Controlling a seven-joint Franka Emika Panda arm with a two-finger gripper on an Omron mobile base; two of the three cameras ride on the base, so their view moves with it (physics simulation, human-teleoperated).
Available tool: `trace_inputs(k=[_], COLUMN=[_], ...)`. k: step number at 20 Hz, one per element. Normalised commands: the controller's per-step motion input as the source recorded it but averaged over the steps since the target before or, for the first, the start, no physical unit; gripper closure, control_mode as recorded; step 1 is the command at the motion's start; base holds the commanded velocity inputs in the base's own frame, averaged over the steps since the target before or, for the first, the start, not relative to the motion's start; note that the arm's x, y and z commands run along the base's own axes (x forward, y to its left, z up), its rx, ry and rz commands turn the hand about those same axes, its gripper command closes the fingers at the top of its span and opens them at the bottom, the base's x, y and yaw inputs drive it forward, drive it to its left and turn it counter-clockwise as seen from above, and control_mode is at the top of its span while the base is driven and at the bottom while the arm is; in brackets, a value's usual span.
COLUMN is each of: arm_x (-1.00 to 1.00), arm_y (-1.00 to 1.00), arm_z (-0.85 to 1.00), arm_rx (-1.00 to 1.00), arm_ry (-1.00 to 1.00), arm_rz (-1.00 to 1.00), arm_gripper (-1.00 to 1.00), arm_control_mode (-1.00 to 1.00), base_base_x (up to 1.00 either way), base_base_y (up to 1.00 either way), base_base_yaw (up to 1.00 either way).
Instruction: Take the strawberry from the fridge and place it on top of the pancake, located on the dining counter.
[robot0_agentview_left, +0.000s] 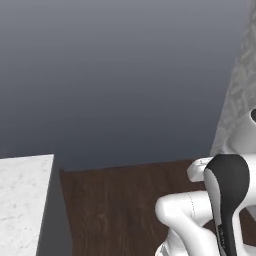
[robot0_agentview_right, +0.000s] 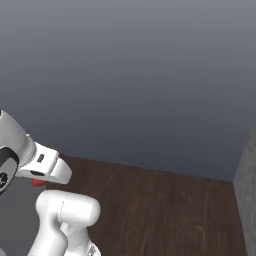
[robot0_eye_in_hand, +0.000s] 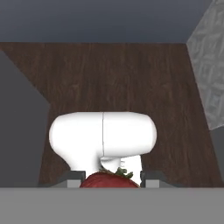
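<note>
Hand view shows the strawberry (robot0_eye_in_hand: 109, 179) clenched between the claw (robot0_eye_in_hand: 111, 180) tips, while the marble surface (robot0_agentview_left: 22, 200) lies off to the claw's left.

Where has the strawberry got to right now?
The strawberry sits clamped between the jaws at the bottom of the hand view, above the dark wooden floor.

a matt dark wood-grain floor (robot0_eye_in_hand: 131, 78), a white marble-look counter (robot0_agentview_left: 22, 200) at lower left, and a glossy red strawberry (robot0_eye_in_hand: 109, 180).
</note>
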Motion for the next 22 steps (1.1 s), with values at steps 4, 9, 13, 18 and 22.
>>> trace_inputs(k=[4, 9, 13, 18, 22], arm_x=[0.0, 0.0, 0.0, 0.0, 0.0], arm_y=[0.0, 0.0, 0.0, 0.0, 0.0], arm_z=[0.0, 0.0, 0.0, 0.0, 0.0], arm_rx=[0.0, 0.0, 0.0, 0.0, 0.0], arm_ry=[0.0, 0.0, 0.0, 0.0, 0.0], arm_rz=[0.0, 0.0, 0.0, 0.0, 0.0], arm_gripper=[1.0, 1.0, 1.0, 1.0, 1.0], arm_control_mode=[1.0, 1.0, 1.0, 1.0, 1.0], base_base_x=[1.0, 1.0, 0.88, 0.59, 0.52], base_base_y=[-0.31, -0.68, -0.73, -0.66, -0.74], base_base_yaw=[0.33, 0.58, 0.64, 0.7, 0.66])
